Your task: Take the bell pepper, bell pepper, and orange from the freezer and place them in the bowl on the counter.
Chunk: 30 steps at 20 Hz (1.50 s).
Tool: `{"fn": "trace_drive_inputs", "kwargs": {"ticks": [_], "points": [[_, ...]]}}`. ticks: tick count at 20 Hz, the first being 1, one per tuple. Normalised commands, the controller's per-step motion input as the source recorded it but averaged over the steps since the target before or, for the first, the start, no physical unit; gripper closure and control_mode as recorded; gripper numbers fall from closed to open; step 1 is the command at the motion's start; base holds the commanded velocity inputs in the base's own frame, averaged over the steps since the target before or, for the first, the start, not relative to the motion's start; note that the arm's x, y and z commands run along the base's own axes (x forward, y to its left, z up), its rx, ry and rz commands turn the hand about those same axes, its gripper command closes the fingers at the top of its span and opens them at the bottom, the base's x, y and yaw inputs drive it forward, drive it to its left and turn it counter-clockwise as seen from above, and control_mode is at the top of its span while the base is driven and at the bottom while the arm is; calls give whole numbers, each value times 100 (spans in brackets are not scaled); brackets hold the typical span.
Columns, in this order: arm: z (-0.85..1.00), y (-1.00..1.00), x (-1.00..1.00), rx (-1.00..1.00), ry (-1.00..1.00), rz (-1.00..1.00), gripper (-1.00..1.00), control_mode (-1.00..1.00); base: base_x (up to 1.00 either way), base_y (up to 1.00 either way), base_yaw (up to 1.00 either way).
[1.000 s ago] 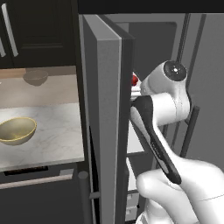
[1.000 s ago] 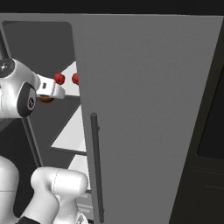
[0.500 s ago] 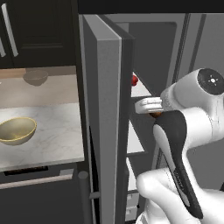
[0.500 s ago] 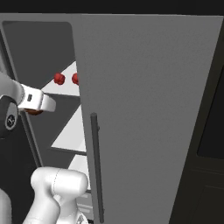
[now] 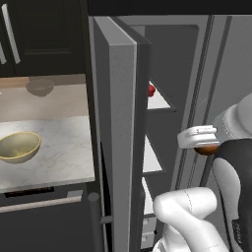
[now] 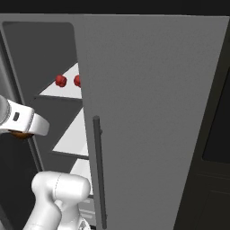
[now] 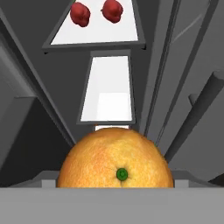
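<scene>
My gripper (image 5: 198, 138) is shut on the orange (image 5: 207, 149), held in front of the open freezer (image 5: 167, 59), outside its shelves. The hand view has the orange (image 7: 115, 162) large at the bottom, hiding the fingertips. In the right base view the orange (image 6: 19, 134) peeks out under the white hand (image 6: 28, 123). Two red bell peppers (image 7: 80, 13) (image 7: 112, 10) sit side by side on the top white shelf, also seen from the right (image 6: 60, 81) (image 6: 77, 81). One pepper (image 5: 151, 90) peeks past the door edge. The pale-yellow bowl (image 5: 18, 146) rests on the marbled counter (image 5: 61, 157) at the left.
The thick grey freezer door (image 5: 120, 123) stands open between the arm and the counter, its bar handle (image 6: 98, 170) facing the counter. A duller grey-tan reflection of the bowl (image 5: 40, 86) shows in the wall at the counter's back. White shelves (image 7: 109, 92) lie below the peppers.
The hand has drawn back from the top shelf and lowered, carrying the orange out of the freezer. Both peppers stay on the shelf.
</scene>
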Motion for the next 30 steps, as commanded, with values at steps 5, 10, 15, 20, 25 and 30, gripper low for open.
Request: {"fn": "trace_drive_inputs", "kwargs": {"ticks": [5,10,15,20,25,30], "points": [[0,-23,-47,0,4,0,100,-100,0,0,0],[0,-7,-5,-3,0,0,100,-100,0,0,0],[0,-5,0,-4,0,0,100,-100,0,0,0],[0,-15,0,-1,0,6,100,-100,0,0,0],[0,-12,0,0,0,4,100,-100,0,0,0],[0,0,0,0,0,0,100,-100,0,0,0]]}}
